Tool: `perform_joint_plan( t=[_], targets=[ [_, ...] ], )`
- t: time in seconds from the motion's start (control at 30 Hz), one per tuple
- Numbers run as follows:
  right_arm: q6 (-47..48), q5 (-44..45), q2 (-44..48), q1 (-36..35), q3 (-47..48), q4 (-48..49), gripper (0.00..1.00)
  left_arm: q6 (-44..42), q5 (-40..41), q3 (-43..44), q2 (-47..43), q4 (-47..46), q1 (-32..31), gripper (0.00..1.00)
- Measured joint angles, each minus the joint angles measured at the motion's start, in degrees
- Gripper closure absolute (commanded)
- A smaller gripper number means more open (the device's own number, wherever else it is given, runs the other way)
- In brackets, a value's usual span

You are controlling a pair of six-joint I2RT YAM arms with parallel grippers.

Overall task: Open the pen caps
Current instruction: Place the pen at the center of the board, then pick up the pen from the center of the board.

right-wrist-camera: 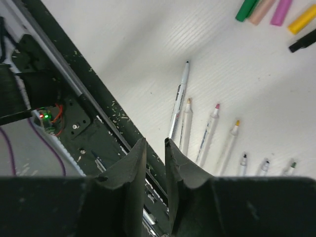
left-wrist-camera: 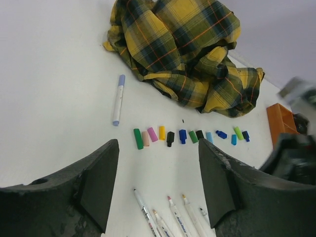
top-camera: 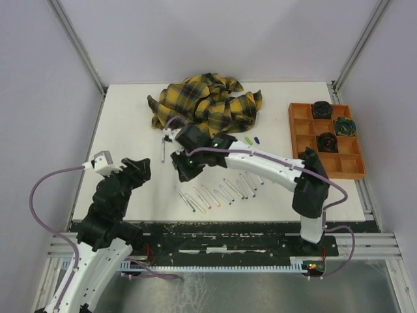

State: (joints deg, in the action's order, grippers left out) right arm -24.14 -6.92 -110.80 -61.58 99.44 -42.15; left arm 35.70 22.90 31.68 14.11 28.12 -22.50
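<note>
Stubby coloured plastic pen caps (left-wrist-camera: pixel 182 136) lie beyond the left gripper's (left-wrist-camera: pixel 158 148) wide, empty jaws, while the right gripper (right-wrist-camera: pixel 154 145), narrowed to an empty slit, hangs near slim white pens (right-wrist-camera: pixel 209 131).

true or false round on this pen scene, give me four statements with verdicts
1. The left gripper is open and holds nothing. True.
2. The plaid cloth covers the loose caps. False: the caps lie in a row in the open, just in front of the cloth.
3. One pen lying apart from the others has its cap on. True.
4. The orange tray sits at the far left. False: it sits at the far right.
</note>
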Motion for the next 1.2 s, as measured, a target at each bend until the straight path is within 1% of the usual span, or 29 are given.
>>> perform_joint_plan(
  t=[0.07,0.1,0.17,0.2,0.27,0.3,0.37,0.4,0.43,0.47,0.53,0.67,0.83,0.93,1.1,1.2],
  targets=[
    [3.4,-3.9,3.9,3.1,-1.3,0.3,0.72,0.0,-1.2,-1.1,1.7,-2.0,0.0,0.23],
    [5.5,-6.3,5.6,5.0,-2.0,0.5,0.71,0.0,-2.1,-1.8,2.9,-3.3,0.0,0.2],
    [10.3,-11.5,9.0,9.0,-3.6,0.6,0.68,0.0,-3.7,-3.0,5.9,-5.9,0.0,0.18],
    [12.7,-13.9,10.4,11.2,-4.2,0.4,0.66,0.0,-4.2,-3.4,7.8,-7.3,0.0,0.16],
    [17.2,-17.4,13.2,15.0,-5.3,-0.1,0.58,0.0,-5.2,-4.0,11.7,-9.7,0.0,0.15],
    [19.5,-18.5,14.9,17.0,-5.8,-0.3,0.5,0.0,-5.3,-4.1,14.1,-11.0,0.0,0.15],
    [22.9,-18.9,18.0,19.3,-7.0,-0.4,0.24,-0.1,-5.5,-4.1,20.3,-14.0,0.0,0.16],
    [24.3,-18.5,19.9,20.0,-7.8,-0.3,0.18,-0.1,-5.5,-4.1,23.7,-15.2,0.0,0.16],
    [26.3,-17.9,22.1,20.4,-8.9,-0.1,0.15,-0.2,-5.4,-4.0,26.4,-16.0,0.0,0.16],
    [28.0,-17.4,24.2,20.6,-9.9,-0.1,0.14,-0.3,-5.4,-3.4,30.9,-16.6,0.1,0.18],
    [30.9,-17.5,26.4,20.5,-10.4,-0.8,0.15,-1.3,-5.5,-1.5,38.0,-16.9,0.4,0.22],
    [35.1,-21.9,26.6,20.7,-10.5,-2.8,0.14,-4.6,-5.6,5.3,52.0,-16.9,1.9,0.32],
    [36.0,-27.8,28.8,22.6,-20.5,-0.7,0.14,-9.5,-5.6,13.6,66.2,-17.0,5.3,0.42],
    [35.5,-31.6,29.5,24.8,-23.4,-0.3,0.14,-11.2,-5.6,16.8,71.5,-16.0,6.5,0.46],
    [34.6,-36.2,29.6,27.5,-23.5,2.1,0.14,-13.6,-5.7,22.4,77.4,-13.3,6.8,0.53],
    [34.2,-38.3,29.6,27.9,-23.5,2.9,0.14,-14.9,-6.0,26.6,80.5,-11.8,6.8,0.55]
  ],
)
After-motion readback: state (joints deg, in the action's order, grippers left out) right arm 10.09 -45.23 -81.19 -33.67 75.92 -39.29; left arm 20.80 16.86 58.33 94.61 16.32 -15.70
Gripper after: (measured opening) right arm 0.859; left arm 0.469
